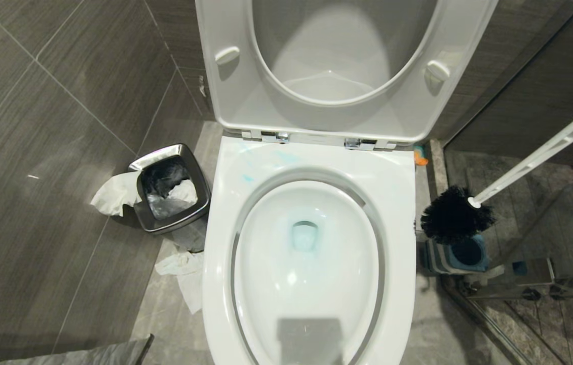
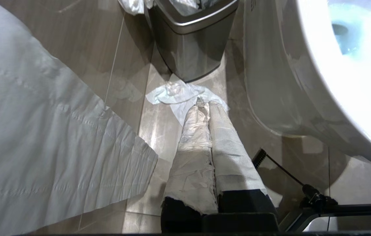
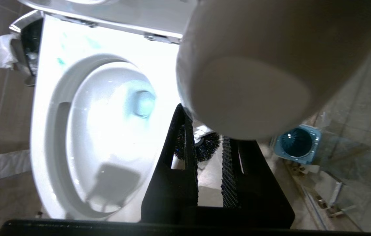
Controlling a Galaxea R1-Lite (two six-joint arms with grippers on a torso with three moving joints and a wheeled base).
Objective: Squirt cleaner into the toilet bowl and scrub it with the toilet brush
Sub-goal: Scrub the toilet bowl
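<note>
Toilet brush (image 1: 514,172) hangs clear of its blue holder (image 1: 461,253), bristles beside the toilet bowl (image 1: 311,167) rim, handle clamped between the right gripper (image 3: 206,157) fingers; left gripper (image 2: 205,131) is clenched on nothing, well above the floor. Swinging the dripping head across could clip the rim or spatter tiles.

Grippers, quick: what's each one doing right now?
Left gripper: closed, holding nothing, parked well above the floor, in front and to the left of the toilet bowl.
Right gripper: closed on the toilet brush handle, brush lifted above its holder.
</note>
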